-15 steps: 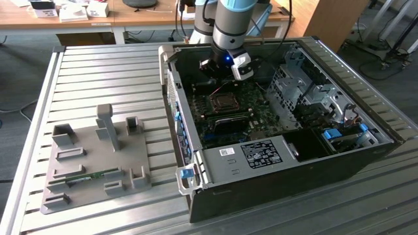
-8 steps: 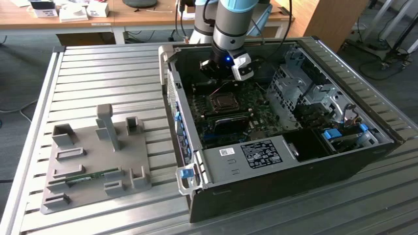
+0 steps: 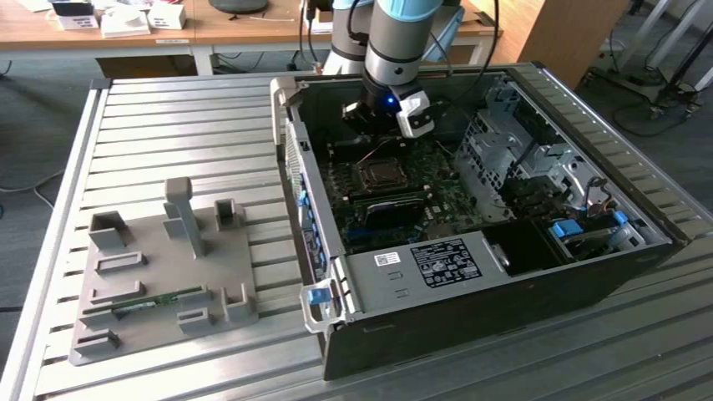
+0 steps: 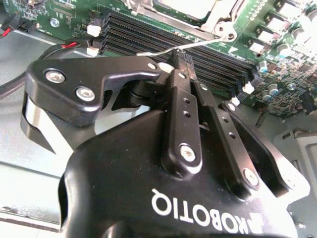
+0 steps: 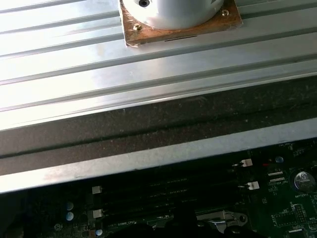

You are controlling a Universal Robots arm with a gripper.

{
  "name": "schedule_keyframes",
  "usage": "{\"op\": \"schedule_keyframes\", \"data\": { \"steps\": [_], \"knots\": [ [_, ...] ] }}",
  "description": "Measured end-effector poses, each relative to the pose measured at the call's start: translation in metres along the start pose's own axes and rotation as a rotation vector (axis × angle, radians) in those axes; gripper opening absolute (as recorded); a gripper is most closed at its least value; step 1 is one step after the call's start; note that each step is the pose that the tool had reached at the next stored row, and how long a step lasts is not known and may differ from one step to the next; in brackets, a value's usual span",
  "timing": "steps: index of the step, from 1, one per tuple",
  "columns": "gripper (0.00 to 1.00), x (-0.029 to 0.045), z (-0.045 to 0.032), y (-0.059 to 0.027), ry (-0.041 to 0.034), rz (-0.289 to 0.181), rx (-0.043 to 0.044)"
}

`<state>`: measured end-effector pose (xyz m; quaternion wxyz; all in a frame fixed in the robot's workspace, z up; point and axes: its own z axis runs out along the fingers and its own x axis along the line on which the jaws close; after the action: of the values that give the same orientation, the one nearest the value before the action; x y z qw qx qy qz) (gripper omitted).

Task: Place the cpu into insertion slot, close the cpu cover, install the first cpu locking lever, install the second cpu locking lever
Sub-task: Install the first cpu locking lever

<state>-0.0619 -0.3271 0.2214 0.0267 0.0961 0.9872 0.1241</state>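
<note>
The claw [image 4: 182, 58], fingers pressed together, meets the locking lever [image 4: 205, 42], a thin, probably springy wire, best caught near its end.

White lettering [image 4: 198, 214] crosses the black body of my pincer [image 4: 182, 60]. A white printed label [image 3: 446, 261] sits on the grey metal panel [image 3: 376, 290]. Tiny white print marks the green circuit board [image 5: 290, 218].

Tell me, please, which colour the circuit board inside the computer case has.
Green. The circuit board shows best in the second wrist view.
</note>
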Motion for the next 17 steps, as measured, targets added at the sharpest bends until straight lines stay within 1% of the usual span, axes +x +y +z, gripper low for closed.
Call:
{"op": "schedule_keyframes", "data": {
  "steps": [10, 11, 17],
  "knots": [
    [0.11, -0.0027, 0.0013, 0.0002, 0.0001, 0.000, 0.0001],
    [0.11, -0.0037, 0.0027, 0.0001, 0.0001, 0.000, 0.0001],
    [0.11, -0.0037, 0.0042, -0.0003, 0.0001, 0.000, 0.0000]
  ]
}}
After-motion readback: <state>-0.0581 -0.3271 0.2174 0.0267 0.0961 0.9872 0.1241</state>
